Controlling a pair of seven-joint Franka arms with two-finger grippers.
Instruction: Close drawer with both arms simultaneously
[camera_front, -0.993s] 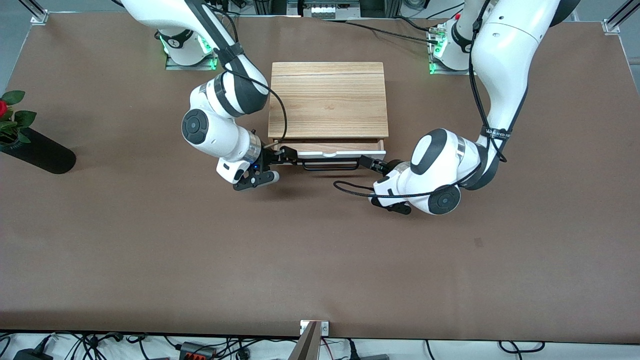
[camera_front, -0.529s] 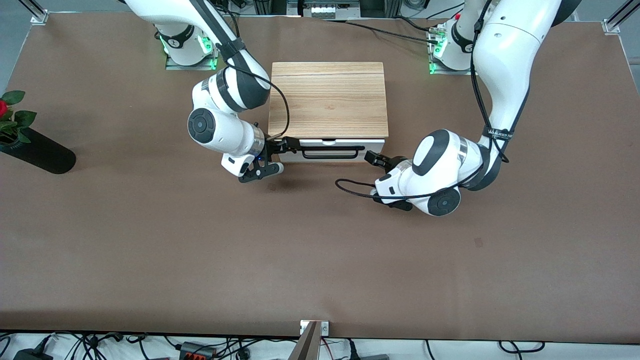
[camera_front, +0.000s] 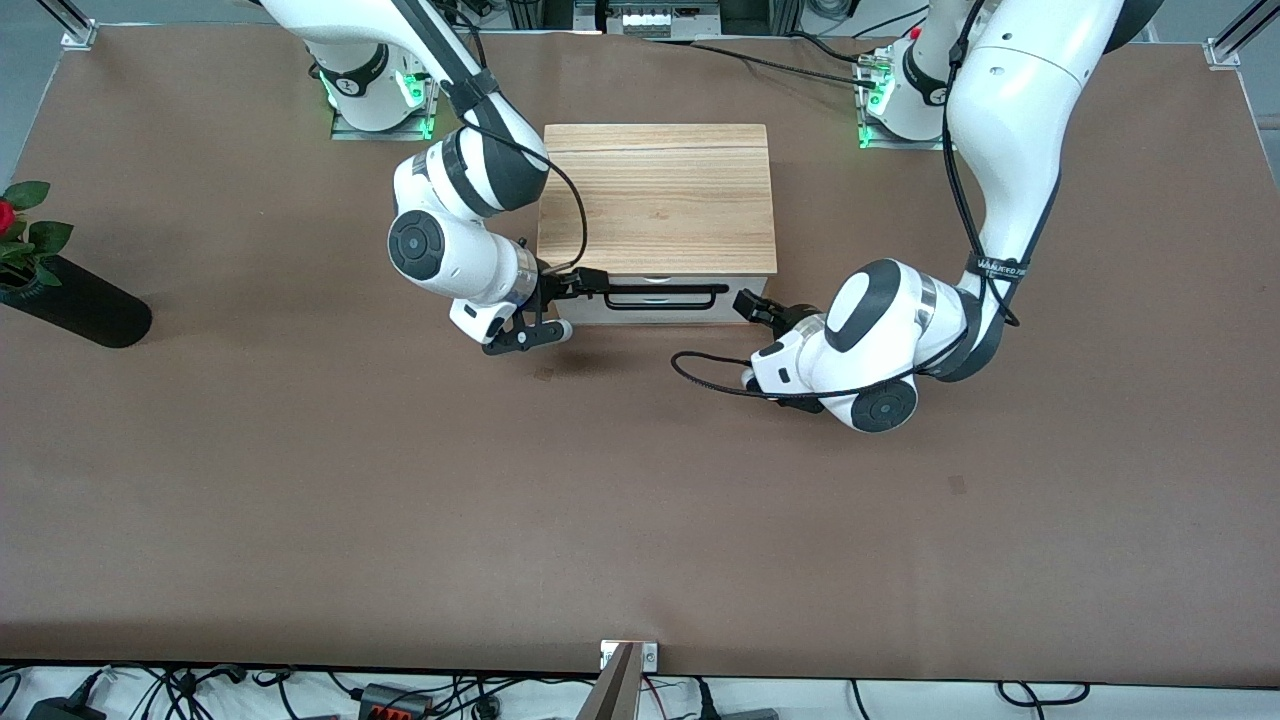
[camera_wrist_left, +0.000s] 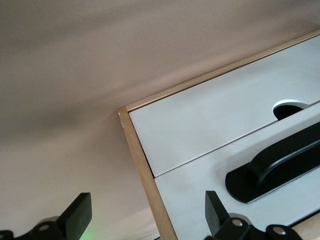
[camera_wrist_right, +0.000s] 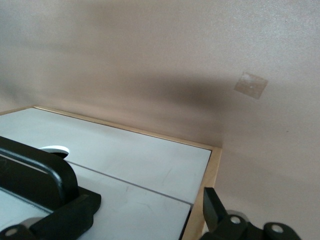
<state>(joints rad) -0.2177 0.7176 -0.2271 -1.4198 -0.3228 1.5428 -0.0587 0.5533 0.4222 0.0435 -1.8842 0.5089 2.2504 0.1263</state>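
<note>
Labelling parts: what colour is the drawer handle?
Black; the handle shows best in the left wrist view, against the white drawer front.

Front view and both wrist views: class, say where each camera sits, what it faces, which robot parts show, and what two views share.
Front view: high across the table, facing both arms and the cabinet.
Left wrist view: on the left arm, facing the drawer; left tool shows.
Right wrist view: on the right arm; right tool shows.
Shared: the handle.

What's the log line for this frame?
drawer: shut in cabinet | left gripper: open, at drawer front | right gripper: open, at handle end
</note>
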